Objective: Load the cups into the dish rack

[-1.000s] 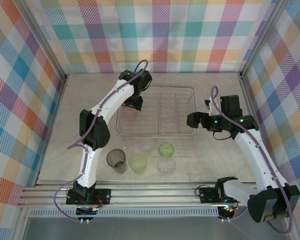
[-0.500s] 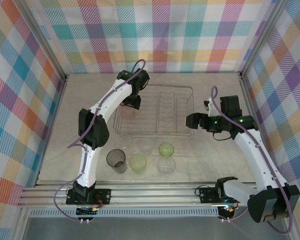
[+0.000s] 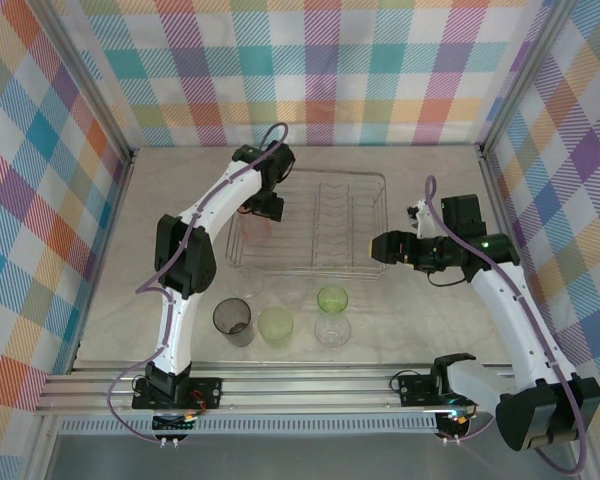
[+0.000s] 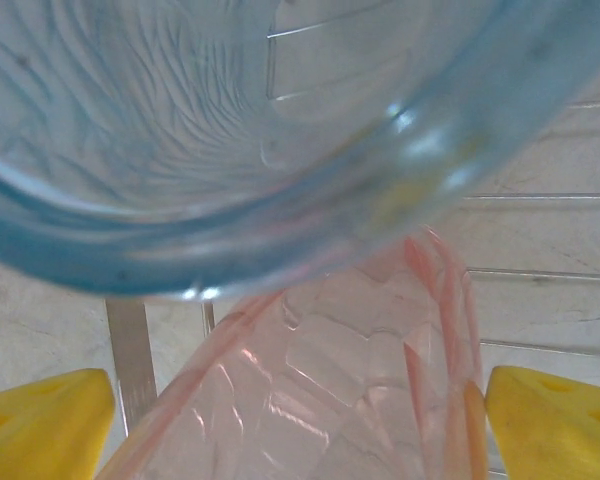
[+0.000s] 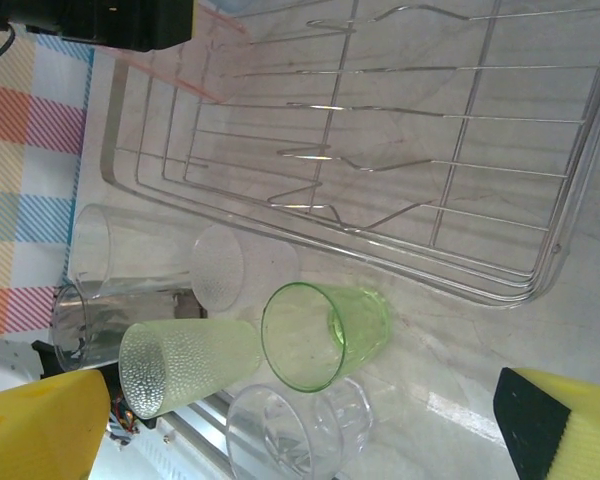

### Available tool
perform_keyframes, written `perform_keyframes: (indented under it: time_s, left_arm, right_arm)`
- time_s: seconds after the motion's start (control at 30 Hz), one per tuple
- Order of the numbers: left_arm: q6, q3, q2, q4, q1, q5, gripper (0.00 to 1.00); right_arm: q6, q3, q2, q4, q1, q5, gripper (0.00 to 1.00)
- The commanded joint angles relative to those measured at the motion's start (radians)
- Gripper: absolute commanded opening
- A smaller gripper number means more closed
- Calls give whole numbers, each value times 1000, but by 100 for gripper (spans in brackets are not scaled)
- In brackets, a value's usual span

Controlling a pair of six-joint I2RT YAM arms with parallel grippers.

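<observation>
The dish rack (image 3: 310,268) stands at mid-table. My left gripper (image 3: 266,208) hangs over its left side. In the left wrist view its yellow fingertips (image 4: 40,420) stand wide apart, open, on either side of a pink-red cup (image 4: 350,380); a blue cup (image 4: 230,130) looms just beyond it. The pink-red cup (image 3: 261,226) stands inside the rack. My right gripper (image 3: 377,247) is open with nothing in it, by the rack's right front corner. In front of the rack stand a smoky grey cup (image 3: 232,320), a yellow-green cup (image 3: 275,325), a green cup (image 3: 332,298) and clear cups (image 3: 332,330).
The right wrist view looks along the rack's front rim (image 5: 380,250) to the cups: green (image 5: 325,335), yellow-green (image 5: 185,365), clear (image 5: 300,435), frosted clear (image 5: 242,265) and smoky grey (image 5: 90,335). Plaid walls enclose the table; a metal rail (image 3: 310,385) runs along the near edge.
My left gripper has opened and let go of the pink-red cup midway along the rack's left side. My right gripper has drifted a little toward the near edge.
</observation>
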Motion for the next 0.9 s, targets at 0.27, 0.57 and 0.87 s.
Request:
perform_keyframes:
  time_s: [0.27,0.57,0.87]
  left_arm:
    - [-15,-89,-192,47,17,-11,100]
    - [-31,-253,-363,170,20,50,100]
    - [-62,-415,-550,295,20,28,100]
  right_arm:
    - [95,59,-3,-137,196,106,95]
    - [306,79,54,-114,509,327,89]
    - [372,177,203,-133,721,460,86]
